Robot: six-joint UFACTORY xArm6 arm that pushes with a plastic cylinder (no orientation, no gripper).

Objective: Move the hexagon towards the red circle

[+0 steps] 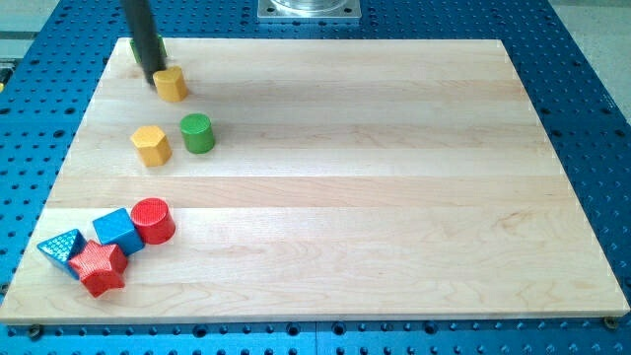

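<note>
My tip is at the view's top left and touches the left side of a yellow block whose shape I cannot make out. A yellow hexagon lies below it, apart from the tip. A green circle stands just right of the hexagon. The red circle lies further down, at the view's lower left, well below the hexagon.
A blue cube, a red star and a blue triangle are clustered left of and below the red circle. A bit of green shows behind the rod. The wooden board sits on a blue perforated table.
</note>
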